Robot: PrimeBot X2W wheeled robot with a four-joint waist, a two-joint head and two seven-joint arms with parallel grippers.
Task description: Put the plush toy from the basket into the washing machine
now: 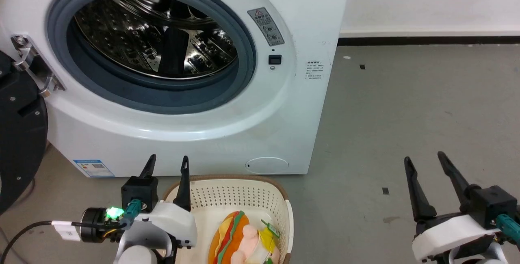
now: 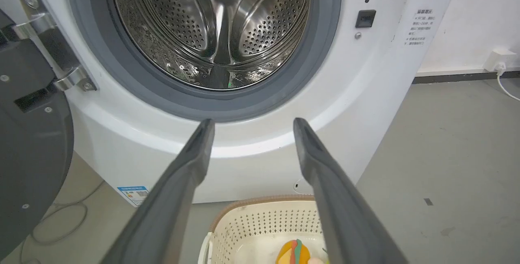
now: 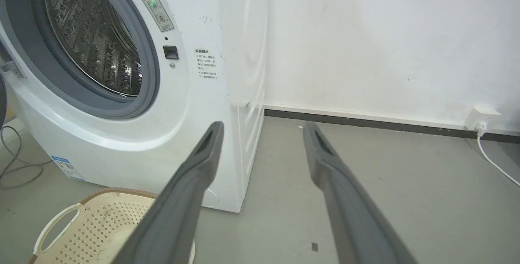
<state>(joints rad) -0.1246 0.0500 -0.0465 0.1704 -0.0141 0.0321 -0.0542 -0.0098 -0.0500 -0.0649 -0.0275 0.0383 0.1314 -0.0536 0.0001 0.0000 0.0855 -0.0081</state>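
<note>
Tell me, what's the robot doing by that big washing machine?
A two-armed robot is about to move a plush toy from a basket on the floor into the washing machine. The toy lies in the basket, not yet picked up. The machine's door is swung open at the left, and the drum looks empty. The left fingers are open by the basket's left rim; the right fingers are open, off to the right.

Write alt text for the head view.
A white washing machine stands with its dark door swung open at left, showing the steel drum. In front, the plush toy lies in the basket on the grey floor. The left gripper and right gripper are open, holding nothing.
</note>
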